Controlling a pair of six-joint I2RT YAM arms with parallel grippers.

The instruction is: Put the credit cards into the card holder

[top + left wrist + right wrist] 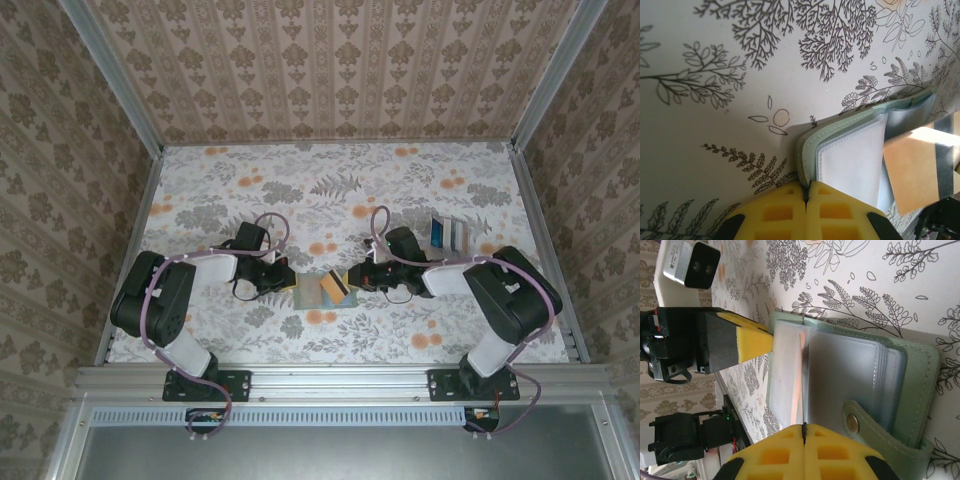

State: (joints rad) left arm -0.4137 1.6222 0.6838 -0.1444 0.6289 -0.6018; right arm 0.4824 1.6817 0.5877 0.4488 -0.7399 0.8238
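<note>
Where the right gripper (pixel 804 430) presses its yellow foam pads together, it pinches a thin orange-tan plastic card with a dark stripe (pixel 912 172), whose far end lies over the clear sleeves of the open sage-green bifold card holder (pixel 912 385). Opposite, the left gripper (pixel 805 192) is clamped on the holder's left edge. Well apart to the right, on the floral tablecloth (pixel 400 180), lie the other small cards, blue-white and silvery (pixel 450 232).

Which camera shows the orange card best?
The left wrist camera. There the orange card faces us, big, with its dark stripe clear. The right wrist camera sees it edge-on, a thin line pinched in the right fingers over the card holder. The top camera shows it tiny.
</note>
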